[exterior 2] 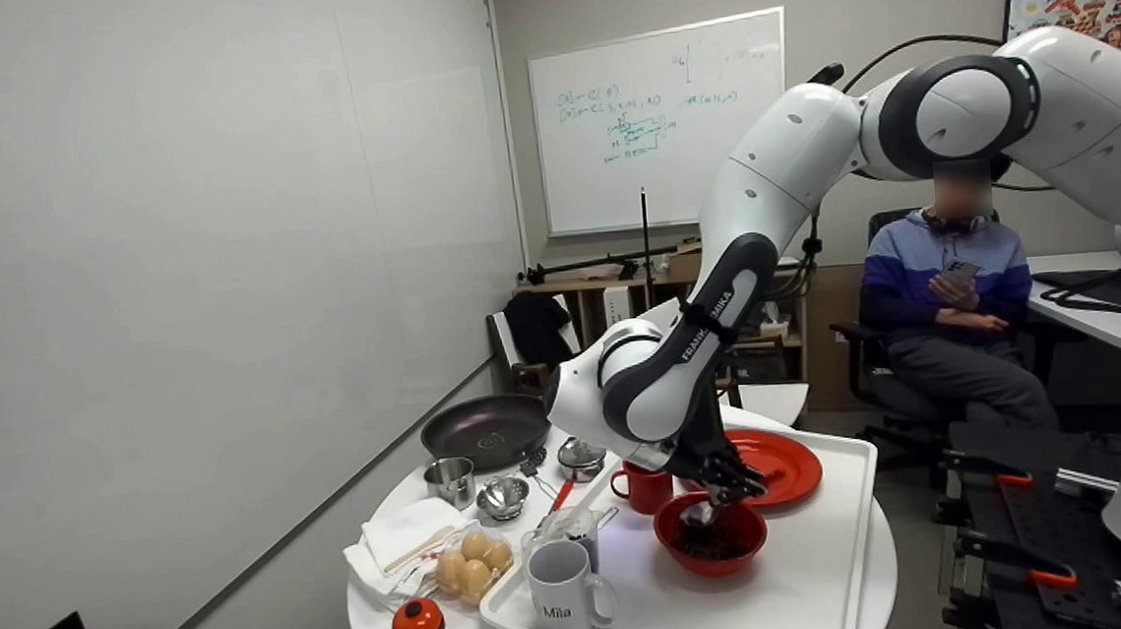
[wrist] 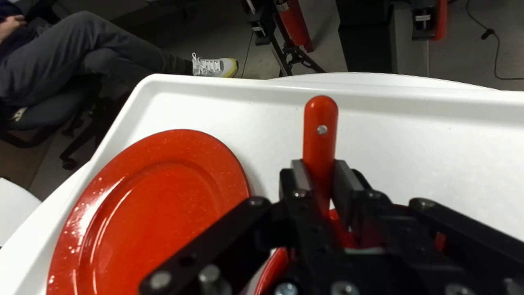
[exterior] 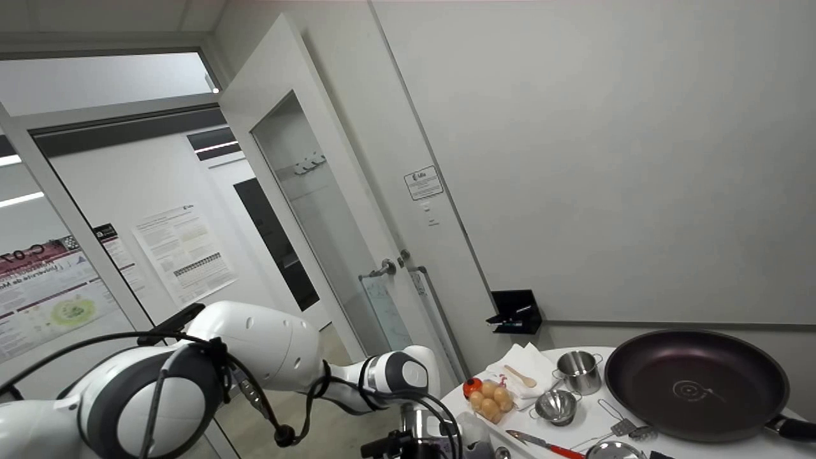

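Note:
My gripper [wrist: 320, 174] is shut on the red handle [wrist: 321, 119] of a utensil, pads pressed to both sides, the rounded handle end sticking out beyond them. In an exterior view, my gripper [exterior 2: 742, 484] is low over a red bowl [exterior 2: 714, 564]. A shiny metal spoon head [exterior 2: 698, 514], apparently the same utensil's, sits inside it above dark contents [exterior 2: 720, 543]. Beside the bowl are a red plate [exterior 2: 793, 471] and a red mug [exterior 2: 645, 491], all on a white tray [exterior 2: 806, 574]. The wrist view mostly hides the bowl behind the gripper.
On the tray stand a grey mug [exterior 2: 560, 596] and a clear pitcher [exterior 2: 575, 529]. Around it on the round table are a frying pan [exterior 2: 485, 430], metal cup [exterior 2: 450, 482], strainer [exterior 2: 504, 497], eggs [exterior 2: 474, 562] and red bell [exterior 2: 417, 625]. A person [exterior 2: 953, 277] sits behind.

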`<state>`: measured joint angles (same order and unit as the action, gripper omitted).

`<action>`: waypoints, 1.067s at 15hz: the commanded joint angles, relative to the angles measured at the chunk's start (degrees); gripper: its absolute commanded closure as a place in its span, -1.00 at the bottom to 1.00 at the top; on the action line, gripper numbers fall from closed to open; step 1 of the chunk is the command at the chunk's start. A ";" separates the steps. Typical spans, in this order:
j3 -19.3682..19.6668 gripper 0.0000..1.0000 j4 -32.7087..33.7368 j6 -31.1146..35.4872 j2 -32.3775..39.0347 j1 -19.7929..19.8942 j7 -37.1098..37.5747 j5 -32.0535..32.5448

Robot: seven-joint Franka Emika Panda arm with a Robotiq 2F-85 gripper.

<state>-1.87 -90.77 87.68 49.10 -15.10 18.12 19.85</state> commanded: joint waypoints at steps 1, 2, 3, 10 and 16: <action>2.81 0.90 -3.79 -0.09 -2.63 -3.89 7.94 3.47; 3.33 0.90 -4.31 -0.47 -2.83 -4.88 10.17 4.61; 3.79 0.90 -4.77 -0.86 -2.97 -5.79 12.31 5.71; 1.80 0.90 -6.93 -1.53 -2.58 -6.54 10.16 7.12; 0.40 0.90 -8.37 -1.52 -1.86 -6.38 6.35 7.81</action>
<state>-0.63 -97.81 86.43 47.81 -21.55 27.28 26.51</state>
